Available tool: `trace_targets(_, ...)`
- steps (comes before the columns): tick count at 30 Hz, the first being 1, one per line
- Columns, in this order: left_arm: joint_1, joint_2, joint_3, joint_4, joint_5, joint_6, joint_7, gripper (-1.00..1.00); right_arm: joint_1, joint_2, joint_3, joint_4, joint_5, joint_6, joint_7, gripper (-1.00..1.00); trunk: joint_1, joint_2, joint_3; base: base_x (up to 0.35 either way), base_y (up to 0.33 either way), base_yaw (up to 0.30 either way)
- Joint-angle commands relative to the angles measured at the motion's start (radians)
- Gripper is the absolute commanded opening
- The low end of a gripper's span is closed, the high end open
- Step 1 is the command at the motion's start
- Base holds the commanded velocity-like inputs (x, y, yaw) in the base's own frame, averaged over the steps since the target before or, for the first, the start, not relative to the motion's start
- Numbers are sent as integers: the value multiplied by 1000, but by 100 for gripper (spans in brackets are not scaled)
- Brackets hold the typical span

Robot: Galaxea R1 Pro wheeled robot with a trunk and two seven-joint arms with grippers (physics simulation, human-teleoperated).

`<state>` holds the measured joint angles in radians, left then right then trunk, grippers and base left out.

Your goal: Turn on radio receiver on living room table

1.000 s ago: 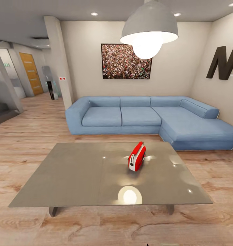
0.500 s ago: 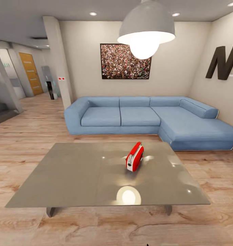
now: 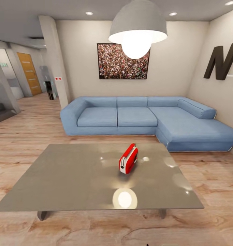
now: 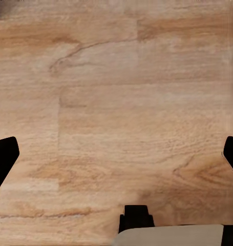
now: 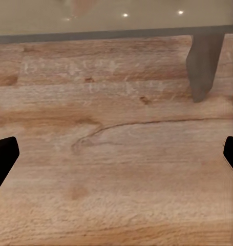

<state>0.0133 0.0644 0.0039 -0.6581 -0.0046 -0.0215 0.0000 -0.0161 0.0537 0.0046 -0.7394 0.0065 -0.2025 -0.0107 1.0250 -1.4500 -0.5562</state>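
Ahead, radio receiver [image 3: 128, 159] on table [image 3: 72, 177]; both grippers spread wide over floor [image 4: 121, 102].

bench [image 3: 72, 177]: glossy grey top, mirror-smooth, reflecting the lamp | radio receiver [image 3: 128, 159]: shiny red plastic-looking shell, white side | sofa [image 3: 130, 118]: matt blue cloth | floor [image 3: 205, 177]: light wood planks, visible grain, satin; same grained wood beyond the dark fingers [image 5: 3, 159] | walls [image 3: 171, 61]: matt beige

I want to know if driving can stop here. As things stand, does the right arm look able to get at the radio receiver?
Probably not yet. The radio receiver stands past mid-table, while the right gripper hangs over floor short of the table's near edge.
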Motion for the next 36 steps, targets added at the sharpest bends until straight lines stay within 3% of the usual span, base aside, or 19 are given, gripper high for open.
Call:
trace_targets(1,0,0,0,0,0,0,0,100,0,0,0,0,0,0,0,100,0,0,0,76,-202,0)
trace_targets(36,0,0,1,0,0,0,0,100,-1,0,0,0,0,0,0,100,0,0,0,76,-186,0)
